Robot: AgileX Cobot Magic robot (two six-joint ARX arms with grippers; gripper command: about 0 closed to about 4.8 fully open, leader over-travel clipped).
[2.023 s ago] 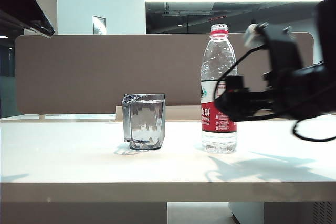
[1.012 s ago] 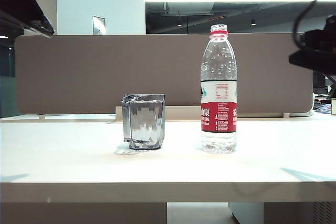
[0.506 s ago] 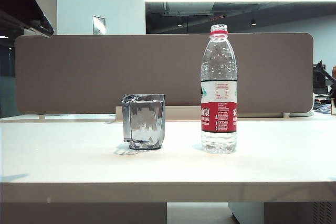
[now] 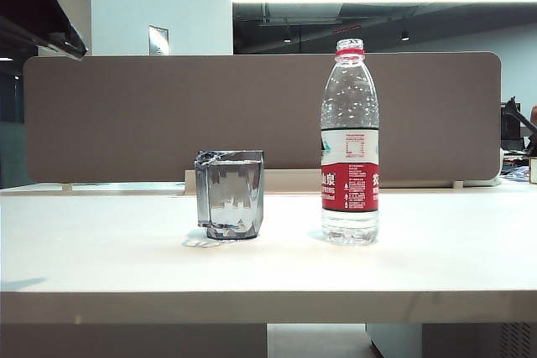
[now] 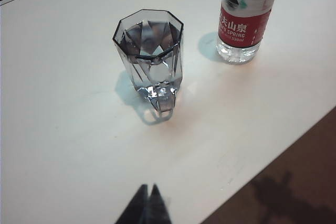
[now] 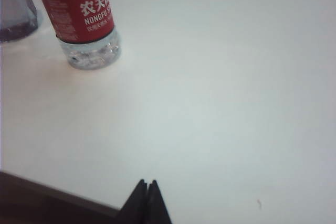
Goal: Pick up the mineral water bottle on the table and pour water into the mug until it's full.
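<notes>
The mineral water bottle (image 4: 350,142) stands upright on the table (image 4: 436,270) at the mug's (image 4: 230,194) three o'clock, near but apart, and the mug holds water (image 5: 149,51), so I'd judge the pour done. Both arms sit off the tabletop: left gripper (image 5: 146,200) pinched closed over the near edge, right gripper (image 6: 146,195) closed too, holding nothing.

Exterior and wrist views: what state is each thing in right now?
mineral water bottle: upright on the table, uncapped, not held.
mug: upright beside the bottle, apart from it, holding water.
left gripper: shut, empty, above the table near the mug.
right gripper: shut, empty, near the table edge, clear of the bottle.
</notes>
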